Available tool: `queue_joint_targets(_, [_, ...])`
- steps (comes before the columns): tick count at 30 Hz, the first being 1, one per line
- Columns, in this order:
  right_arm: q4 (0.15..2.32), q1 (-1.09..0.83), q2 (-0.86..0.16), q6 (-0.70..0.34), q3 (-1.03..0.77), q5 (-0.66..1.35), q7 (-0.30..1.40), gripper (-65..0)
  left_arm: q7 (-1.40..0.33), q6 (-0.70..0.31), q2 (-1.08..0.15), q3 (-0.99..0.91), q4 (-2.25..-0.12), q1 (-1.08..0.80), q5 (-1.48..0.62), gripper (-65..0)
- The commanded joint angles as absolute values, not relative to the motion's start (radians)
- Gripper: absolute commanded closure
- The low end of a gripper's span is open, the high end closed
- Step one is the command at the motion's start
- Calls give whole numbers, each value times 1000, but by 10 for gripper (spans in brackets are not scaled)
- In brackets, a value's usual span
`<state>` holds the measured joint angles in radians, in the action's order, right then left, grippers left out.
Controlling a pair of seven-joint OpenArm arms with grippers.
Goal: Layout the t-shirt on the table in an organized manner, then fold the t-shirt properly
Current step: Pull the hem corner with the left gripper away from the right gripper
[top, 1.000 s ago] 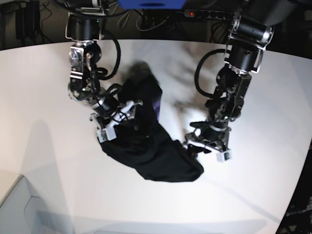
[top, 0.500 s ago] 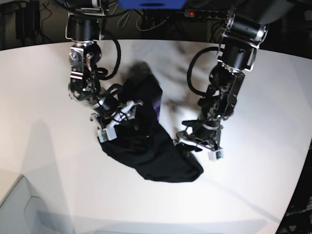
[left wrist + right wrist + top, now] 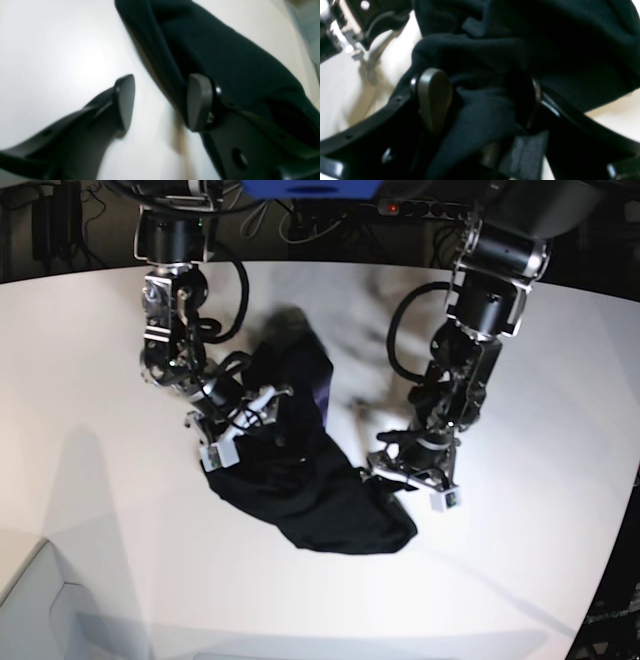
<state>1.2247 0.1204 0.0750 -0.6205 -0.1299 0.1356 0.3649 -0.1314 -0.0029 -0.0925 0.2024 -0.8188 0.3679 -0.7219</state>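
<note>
The black t-shirt (image 3: 320,490) lies crumpled in a heap mid-table, a strip of purple print (image 3: 320,395) showing at its right side. My right gripper (image 3: 245,428) is at the heap's upper left. In the right wrist view it (image 3: 477,100) stands open and wide, with a bunch of black cloth (image 3: 482,117) lying between its fingers. My left gripper (image 3: 405,485) is low at the heap's right edge. In the left wrist view it (image 3: 161,102) is open over bare white table (image 3: 62,50), its right finger (image 3: 198,102) against the edge of the shirt (image 3: 225,55).
White table (image 3: 100,380) spreads wide around the shirt, with its curved edge at the right (image 3: 615,540). A power strip (image 3: 430,208) and cables run along the dark back. A pale grey block (image 3: 40,600) sits at the lower left corner.
My left arm has moved only slightly, its gripper still at the shirt's right edge. The right arm and the shirt heap have stayed put.
</note>
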Motion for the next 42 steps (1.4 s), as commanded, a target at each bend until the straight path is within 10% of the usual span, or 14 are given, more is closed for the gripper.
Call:
queue_joint_targets(1, [1239, 136, 77, -627, -128, 142, 355, -418, -143, 2, -87, 202, -817, 378, -722, -329])
queue_joint_targets(10, [1237, 131, 76, -627, -128, 142, 355, -418, -140, 2, -53, 202, -803, 410, -720, -300])
queue_joint_targets(16, [1237, 131, 68, -624, -128, 142, 355, -417, -140, 2, -19, 202, -648, 490, -720, -7])
queue_joint_targets(29, [1218, 159, 42, -621, -186, 142, 355, -417, -346, 7, -223, 117, -1081, 381, -733, -4])
queue_joint_targets(42, [1204, 160, 42, -621, -182, 142, 355, -417, -598, 2, -433, -47, -1084, 495, -722, -5])
